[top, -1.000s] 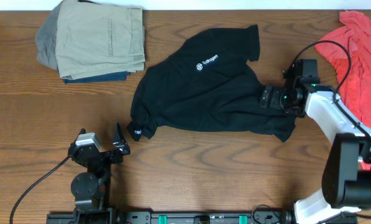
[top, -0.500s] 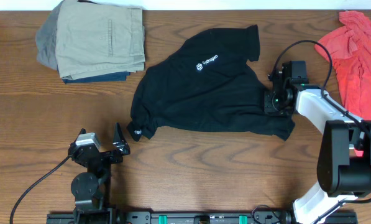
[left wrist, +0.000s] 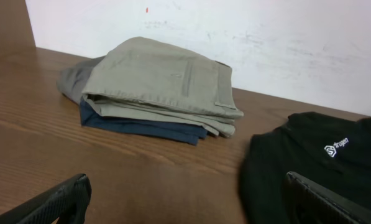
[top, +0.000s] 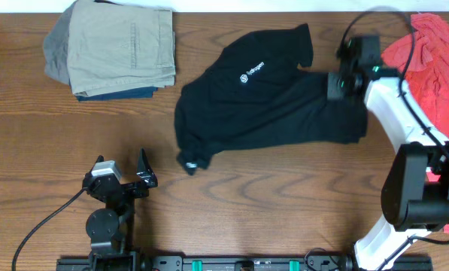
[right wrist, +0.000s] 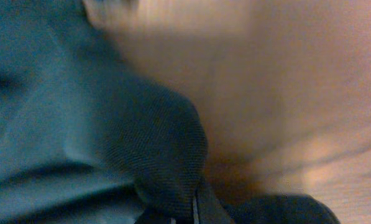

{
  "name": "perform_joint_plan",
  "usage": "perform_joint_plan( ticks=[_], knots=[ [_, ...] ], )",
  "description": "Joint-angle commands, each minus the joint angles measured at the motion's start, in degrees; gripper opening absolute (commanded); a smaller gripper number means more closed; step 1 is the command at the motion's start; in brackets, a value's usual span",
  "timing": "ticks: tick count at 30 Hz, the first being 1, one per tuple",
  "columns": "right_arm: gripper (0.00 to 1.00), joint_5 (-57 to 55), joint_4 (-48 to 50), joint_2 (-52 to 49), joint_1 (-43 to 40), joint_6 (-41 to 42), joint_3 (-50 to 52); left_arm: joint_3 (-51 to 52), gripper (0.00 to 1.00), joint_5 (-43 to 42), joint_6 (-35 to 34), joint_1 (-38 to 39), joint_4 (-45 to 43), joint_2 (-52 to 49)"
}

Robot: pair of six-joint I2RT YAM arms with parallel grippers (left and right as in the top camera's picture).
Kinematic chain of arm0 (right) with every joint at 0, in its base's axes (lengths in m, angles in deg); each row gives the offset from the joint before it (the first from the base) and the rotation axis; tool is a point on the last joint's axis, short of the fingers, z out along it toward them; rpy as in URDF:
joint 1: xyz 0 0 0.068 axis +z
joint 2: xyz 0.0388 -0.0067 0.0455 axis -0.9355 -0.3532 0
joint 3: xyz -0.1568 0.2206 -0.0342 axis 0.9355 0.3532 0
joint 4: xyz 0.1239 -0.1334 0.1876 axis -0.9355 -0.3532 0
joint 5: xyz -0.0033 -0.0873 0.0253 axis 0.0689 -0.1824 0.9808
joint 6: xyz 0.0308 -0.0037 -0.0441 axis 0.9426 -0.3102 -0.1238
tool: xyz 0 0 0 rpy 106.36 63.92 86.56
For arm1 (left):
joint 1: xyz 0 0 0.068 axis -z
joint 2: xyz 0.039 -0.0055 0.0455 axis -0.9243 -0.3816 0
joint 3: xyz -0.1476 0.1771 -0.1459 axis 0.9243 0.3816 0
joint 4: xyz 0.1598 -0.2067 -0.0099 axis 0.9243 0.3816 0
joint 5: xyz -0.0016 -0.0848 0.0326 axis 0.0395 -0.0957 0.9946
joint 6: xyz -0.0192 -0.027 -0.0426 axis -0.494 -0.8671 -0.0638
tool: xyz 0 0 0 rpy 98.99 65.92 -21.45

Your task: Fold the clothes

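Note:
The black shirt (top: 269, 105) lies crumpled on the wooden table, its white logo (top: 252, 72) facing up. My right gripper (top: 335, 84) is shut on the shirt's right side, near the far right of the table. The right wrist view is blurred; a fold of the black shirt (right wrist: 79, 124) runs into my closed right gripper (right wrist: 194, 208) at the bottom edge. My left gripper (top: 120, 162) rests open near the front left, apart from the shirt. In the left wrist view the left gripper (left wrist: 185, 186) holds nothing, with the black shirt (left wrist: 322, 155) at right.
A folded stack of khaki, grey and navy garments (top: 119, 49) sits at the back left, also in the left wrist view as the folded stack (left wrist: 160, 87). A coral-red shirt (top: 435, 68) lies at the far right, beside my right arm.
My right gripper has shut on the shirt's right side and moved toward the back of the table. The whole shirt slid right and back with it. The left arm has not moved.

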State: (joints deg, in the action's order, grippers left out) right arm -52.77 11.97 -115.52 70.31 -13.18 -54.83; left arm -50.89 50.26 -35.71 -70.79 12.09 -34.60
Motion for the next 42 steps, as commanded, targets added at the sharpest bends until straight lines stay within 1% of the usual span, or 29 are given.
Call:
perform_joint_plan(
  ticks=[1, 3, 4, 5, 6, 7, 8, 16, 21, 25, 27, 28, 30, 32, 37, 42],
  knots=[
    [0.02, -7.2, -0.2, 0.5, 0.1, -0.8, -8.3, 1.1, 0.98, 0.9, 0.8, -0.2, 2.0, 0.0],
    [0.07, -8.9, -0.6, 0.5, 0.0, -0.7, -11.6, 1.1, 0.98, 0.9, 0.8, -0.2, 2.0, 0.0],
    [0.16, -9.8, -1.0, 0.5, 0.0, -0.5, -12.7, 1.1, 0.98, 0.9, 0.8, -0.2, 2.0, 0.0],
    [0.34, -10.6, -1.6, 0.5, 0.0, -0.2, -13.4, 1.1, 0.98, 0.9, 0.8, -0.2, 2.0, 0.0],
    [0.57, -11.3, -2.5, 0.5, 0.0, -0.2, -14.1, 1.1, 0.98, 0.9, 0.8, -0.2, 2.0, 0.0],
    [0.89, -11.6, -3.4, 0.5, -0.1, -0.2, -14.4, 1.1, 0.98, 0.9, 0.8, -0.2, 2.0, 0.0],
    [0.99, -12.0, -4.5, 0.5, -0.1, 0.1, -14.5, 1.1, 0.98, 0.9, 0.8, -0.2, 2.0, 0.0],
    [0.99, -12.8, -13.9, 0.5, -2.8, 10.1, -14.5, 1.1, 0.98, 0.9, 0.8, -0.2, 2.0, 0.0],
    [0.99, -11.8, -14.9, -0.3, -7.1, 10.4, -13.5, 1.1, 0.98, 0.9, 0.8, -0.2, 2.0, 0.0],
    [0.99, -6.0, -17.0, -3.5, -11.1, 10.4, -13.1, 1.1, 0.98, 0.9, 0.8, -0.2, 2.0, 0.0],
    [0.94, -1.9, -18.3, -5.7, -12.7, 10.4, -13.1, 1.1, 0.98, 0.9, 0.8, -0.2, 2.0, 0.0],
    [0.89, -0.3, -18.6, -6.7, -13.2, 10.4, -13.1, 1.1, 0.98, 0.9, 0.8, -0.2, 2.0, 0.0],
    [0.77, 2.8, -19.3, -8.9, -14.1, 9.8, -13.1, 1.1, 0.98, 0.9, 0.8, -0.2, 2.0, 0.0],
    [0.67, 3.3, -20.1, -10.4, -14.3, 9.8, -13.1, 1.1, 0.98, 0.9, 0.8, -0.2, 2.0, 0.0],
    [0.55, 3.1, -20.2, -14.1, -14.2, 9.8, -13.1, 1.1, 0.98, 0.9, 0.8, -0.2, 2.0, 0.0],
    [0.50, 0.4, -18.6, -17.4, -14.2, 10.0, -13.1, 1.1, 0.98, 0.9, 0.8, -0.2, 2.0, 0.0]
  ],
)
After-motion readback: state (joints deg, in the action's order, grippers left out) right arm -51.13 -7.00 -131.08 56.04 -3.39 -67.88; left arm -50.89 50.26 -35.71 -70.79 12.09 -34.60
